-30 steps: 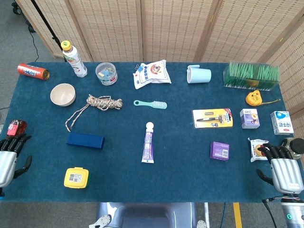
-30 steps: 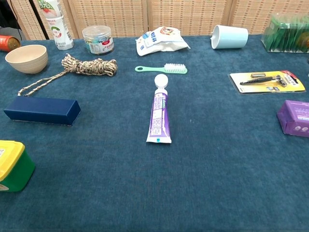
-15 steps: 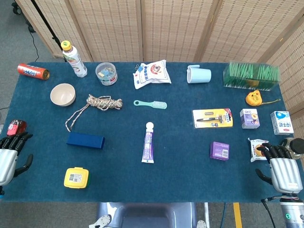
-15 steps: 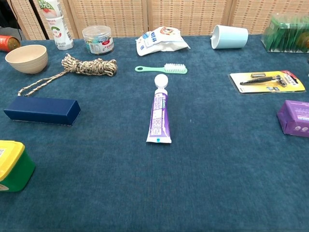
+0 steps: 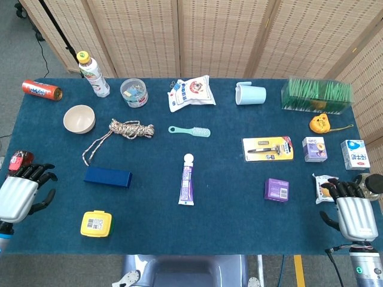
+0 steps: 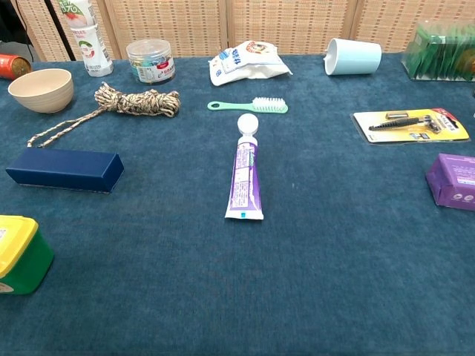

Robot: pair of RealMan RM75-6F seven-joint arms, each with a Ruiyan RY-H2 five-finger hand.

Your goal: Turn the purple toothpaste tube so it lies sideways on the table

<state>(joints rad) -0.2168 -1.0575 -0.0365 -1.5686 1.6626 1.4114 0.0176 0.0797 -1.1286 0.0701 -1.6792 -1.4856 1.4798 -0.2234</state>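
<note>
The purple toothpaste tube [image 5: 187, 182] lies flat near the middle of the blue table, with its white cap pointing away from me and its flat end toward me. The chest view shows the tube [image 6: 246, 174] in the same lengthwise pose. My left hand [image 5: 23, 194] hovers at the table's left front edge, far from the tube, fingers apart and holding nothing. Over at the right front edge, my right hand [image 5: 350, 209] is also empty with fingers apart. Neither hand appears in the chest view.
A dark blue box [image 5: 108, 177] and a yellow box [image 5: 96, 223] lie left of the tube. A purple box [image 5: 276, 189] and a razor pack [image 5: 268, 148] lie to its right. A teal brush [image 5: 190, 131] and a rope bundle [image 5: 128, 128] sit behind it.
My left hand has moved rightward, further over the table's left edge. My right hand has crept slightly forward. The tube has not moved.
</note>
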